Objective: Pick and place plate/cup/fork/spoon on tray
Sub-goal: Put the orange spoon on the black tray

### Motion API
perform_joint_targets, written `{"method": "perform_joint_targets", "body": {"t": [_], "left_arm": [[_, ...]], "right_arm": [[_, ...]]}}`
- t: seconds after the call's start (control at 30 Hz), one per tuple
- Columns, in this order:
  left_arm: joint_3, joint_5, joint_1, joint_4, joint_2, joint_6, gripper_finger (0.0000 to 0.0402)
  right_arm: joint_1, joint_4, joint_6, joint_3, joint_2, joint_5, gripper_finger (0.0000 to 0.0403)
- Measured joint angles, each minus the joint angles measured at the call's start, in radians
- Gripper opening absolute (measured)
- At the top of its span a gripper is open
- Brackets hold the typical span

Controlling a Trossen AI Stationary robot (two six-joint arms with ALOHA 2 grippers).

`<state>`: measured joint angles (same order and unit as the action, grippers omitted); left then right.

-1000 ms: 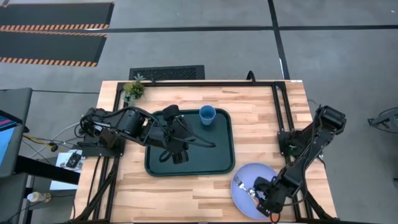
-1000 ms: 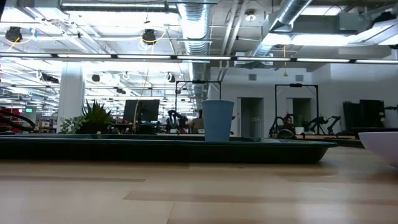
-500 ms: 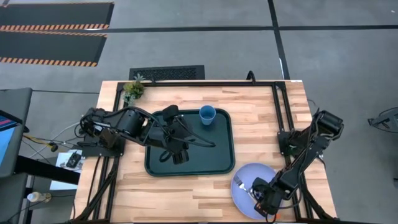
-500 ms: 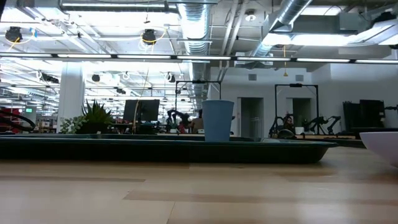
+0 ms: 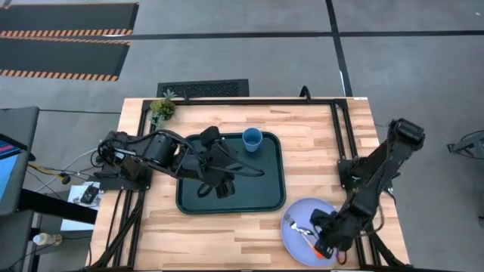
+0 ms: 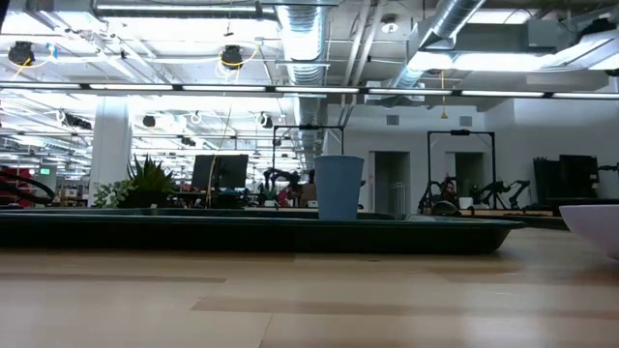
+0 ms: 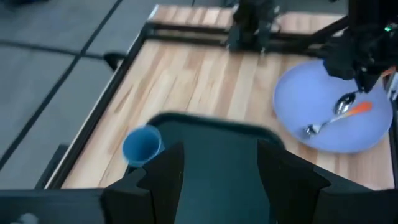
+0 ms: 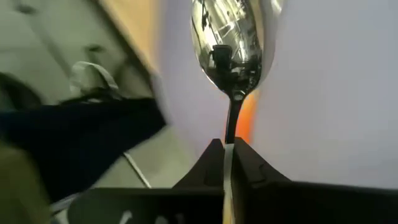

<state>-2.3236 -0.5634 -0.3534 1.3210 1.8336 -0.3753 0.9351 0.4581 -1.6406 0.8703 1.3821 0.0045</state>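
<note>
High view: tray (image 5: 272,198) sat mid-table with the cup (image 5: 252,140) upright in its far right corner. Plate (image 5: 291,236) lay off the tray, just beside its near right corner, at the table's near edge. Right gripper (image 5: 324,243) was over the plate; left gripper (image 5: 224,187) hovered above the tray floor.

Low view: cup stood upright on the tray; a sliver of the plate rim showed at the right edge.

Left wrist view: left fingers were partly open, holding nothing. Fork (image 7: 323,124), tines silver and handle orange, lay on the plate, with the spoon (image 7: 346,102) by the right arm.

Right wrist view: right fingers were pinched narrow on the spoon's neck, just below the polished bowl (image 8: 229,45).

Risk, as judged: the hold was thin and on smooth metal, so the spoon could pivot or slip during carry; lifting could also nudge the fork or drag the plate toward the table edge.
</note>
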Motion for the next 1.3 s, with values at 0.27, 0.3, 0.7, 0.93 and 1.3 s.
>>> {"method": "perform_joint_targets", "body": {"t": [0.27,0.3,0.7,0.93,1.3], "left_arm": [[0.087,0.119,0.007,-0.339,0.003,0.322,0.019],[0.092,0.137,0.013,-0.374,0.003,0.359,0.019],[0.182,0.432,0.12,-0.675,-0.001,0.548,0.019],[0.236,0.632,0.166,-0.788,0.001,0.52,0.019],[0.269,0.718,0.143,-0.801,0.001,0.518,0.019]], "right_arm": [[-0.144,-0.195,0.38,0.0,-0.32,0.211,0.0005],[-0.169,-0.238,0.435,0.0,-0.349,0.211,0.0006],[-0.291,-0.5,0.724,0.0,-0.413,0.147,0.0017],[-0.321,-0.527,0.725,0.0,-0.368,0.086,0.0021],[-0.329,-0.553,0.751,0.0,-0.37,0.07,0.0022]]}}
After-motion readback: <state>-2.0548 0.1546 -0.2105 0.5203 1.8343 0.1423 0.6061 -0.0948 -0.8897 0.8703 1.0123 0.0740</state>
